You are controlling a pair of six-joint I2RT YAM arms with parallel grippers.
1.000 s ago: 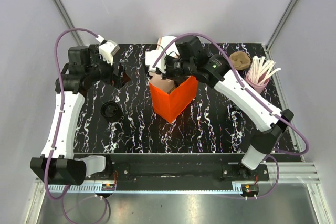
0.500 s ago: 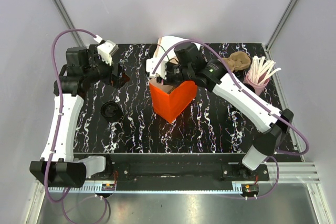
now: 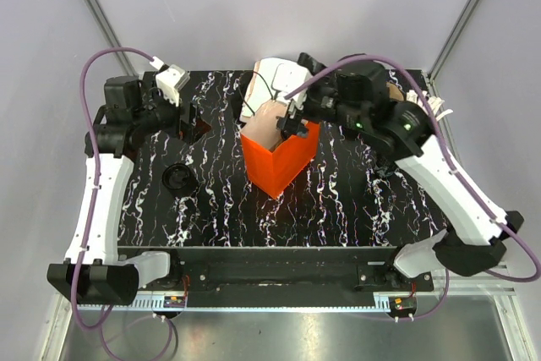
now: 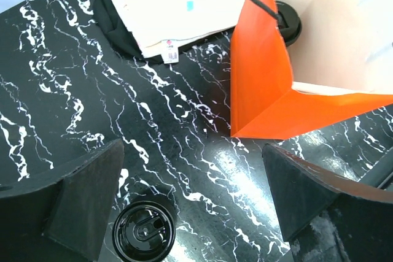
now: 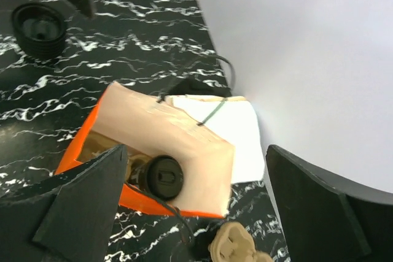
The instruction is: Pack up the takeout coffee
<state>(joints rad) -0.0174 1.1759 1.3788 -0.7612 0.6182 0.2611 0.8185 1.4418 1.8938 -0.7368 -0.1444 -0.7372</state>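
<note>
The right gripper (image 5: 195, 151) is being held with its jaws spread wide, nothing between them, just above the open mouth of the orange bag (image 5: 92, 128). Straight below, the takeout coffee (image 5: 162, 177) is being shown down inside the bag, against its pale inner wall and clear of both fingers. Whether it is standing upright or tipped cannot be told. With the spread that wide and the cup that low, the drop is being judged as done, with the jaws parted so that the arm can be lifted away without dragging the bag's black cord handle (image 5: 212, 113).

Further out, flat white cloth bags (image 5: 236, 128) are lying just behind the orange one, untouched. Over on the left, the left gripper (image 4: 191, 146) is likewise being held wide and empty, above the marbled table (image 3: 355, 200) beside the bag's corner. The short stack of black lids is sitting by itself below that gripper, so it is probably being lined up as the next pick.
</note>
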